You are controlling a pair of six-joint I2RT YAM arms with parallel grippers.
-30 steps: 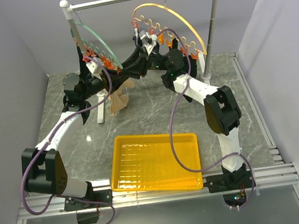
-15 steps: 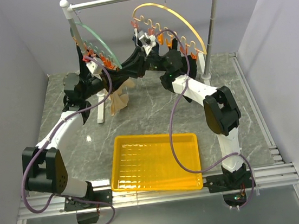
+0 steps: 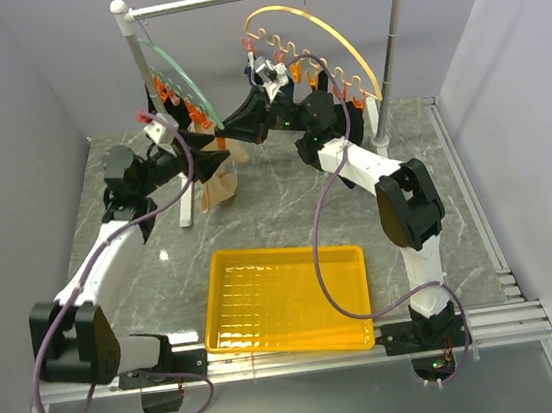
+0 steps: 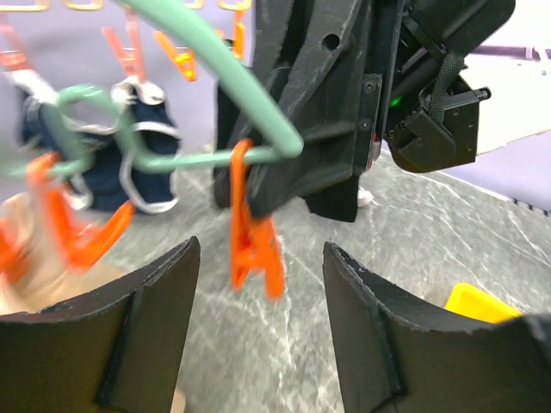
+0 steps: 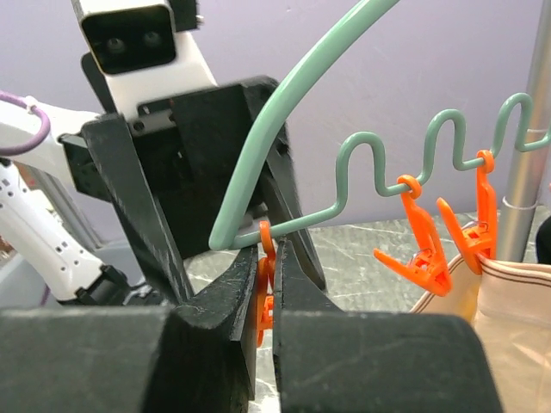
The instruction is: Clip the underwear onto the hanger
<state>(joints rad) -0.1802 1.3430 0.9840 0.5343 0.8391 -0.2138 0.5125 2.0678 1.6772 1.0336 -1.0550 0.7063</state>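
The left jaws gape; the right jaws pinch an orange clip [image 5: 264,301] on the green hanger [image 5: 258,146], over a grey marbled table [image 3: 437,207] between pale lilac walls [image 3: 38,74].

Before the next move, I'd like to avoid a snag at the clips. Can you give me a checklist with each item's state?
1. Right gripper shut on the end clip: ok.
2. Left gripper open, holding nothing: ok.
3. Underwear hangs from the hanger, in neither gripper: ok.
4. Cloth in the end clip: not ok, it hangs bare.
5. Grippers clear of each other: cannot tell, they sit very close.
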